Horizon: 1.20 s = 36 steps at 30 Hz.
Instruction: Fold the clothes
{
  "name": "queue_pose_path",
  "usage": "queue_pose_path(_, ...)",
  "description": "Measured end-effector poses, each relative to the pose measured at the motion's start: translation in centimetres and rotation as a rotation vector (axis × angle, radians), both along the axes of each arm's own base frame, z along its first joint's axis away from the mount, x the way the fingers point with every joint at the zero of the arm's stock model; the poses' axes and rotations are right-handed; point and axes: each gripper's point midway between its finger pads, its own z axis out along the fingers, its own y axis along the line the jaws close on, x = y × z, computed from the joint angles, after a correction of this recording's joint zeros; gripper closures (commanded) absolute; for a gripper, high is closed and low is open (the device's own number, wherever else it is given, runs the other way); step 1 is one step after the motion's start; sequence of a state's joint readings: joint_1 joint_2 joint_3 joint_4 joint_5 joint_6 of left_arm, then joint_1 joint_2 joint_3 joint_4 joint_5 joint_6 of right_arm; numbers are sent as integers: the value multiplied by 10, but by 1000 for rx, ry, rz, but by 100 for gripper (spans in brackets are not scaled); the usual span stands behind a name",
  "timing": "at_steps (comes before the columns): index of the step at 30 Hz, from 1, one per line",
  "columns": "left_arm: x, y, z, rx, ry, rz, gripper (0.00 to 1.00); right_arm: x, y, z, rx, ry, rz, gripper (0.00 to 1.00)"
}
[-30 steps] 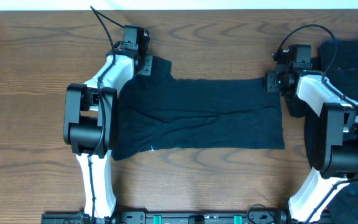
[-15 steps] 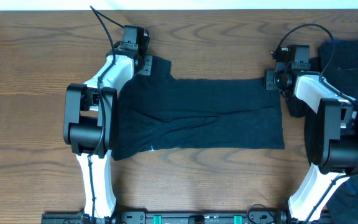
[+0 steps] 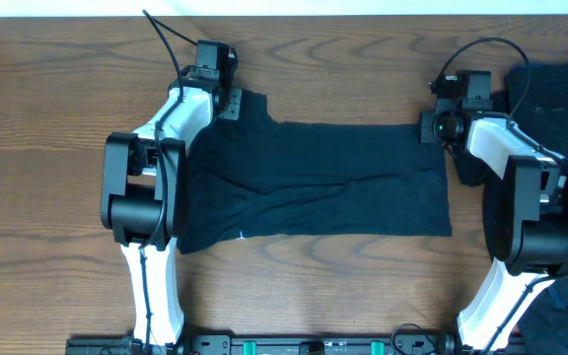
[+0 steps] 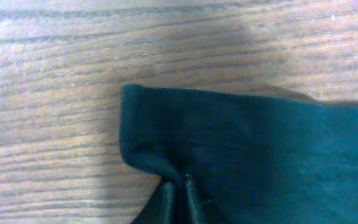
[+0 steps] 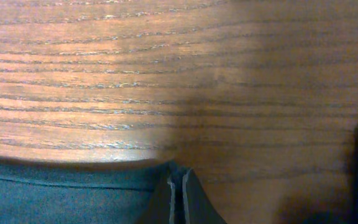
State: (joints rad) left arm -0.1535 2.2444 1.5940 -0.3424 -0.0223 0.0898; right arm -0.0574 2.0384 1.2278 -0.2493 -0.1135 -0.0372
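Overhead view: I see the T-shirt [image 3: 314,182] spread flat on the table [image 3: 47,197] between my two arms, its long side running left to right.
Left claw: my left gripper [image 3: 227,102] is clamped tight on the far left corner. The left wrist view shows a small pucker of cloth caught between the tips.
Right claw: my right gripper [image 3: 430,128] is pinched closed at the far right corner. The right wrist view shows the hem running up into the tips, which I judge a thin bite.
Step in hand: I take it to be lifting the far edge and bringing it over toward me.
Doing it well: I want both corners rising together, the edge kept taut, and the move low and slow so the thin right-hand bite does not slip.
Other cloth: a dark pile [image 3: 560,79] lies off to the right, past the right arm.
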Motion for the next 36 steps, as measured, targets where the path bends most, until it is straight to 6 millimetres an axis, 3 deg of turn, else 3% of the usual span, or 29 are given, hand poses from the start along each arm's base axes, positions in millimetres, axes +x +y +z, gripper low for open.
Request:
queue_pose_path(11,-8,2,5,2,21,4,94,2,1,0,4,-8,3,99)
queue_pose_path(14,-11,2,24,0,11,6,94,-2,4,0,20,19,10,99)
queue_pose_path(20,-21,4,81,-20,-42,25,94,-23,11,8,54,87,24,99)
queue_pose_path(23,-37,6,99,-21,-17,33,94,-38,12,27,61,113,24,99)
queue_pose_path(29,-84,14,114,-22,110,85,94,-65,14,68,84,133,24,99)
queue_pose_path(36,-141,22,108,-37,314,249,94,-101,17,68,147,267,15,99)
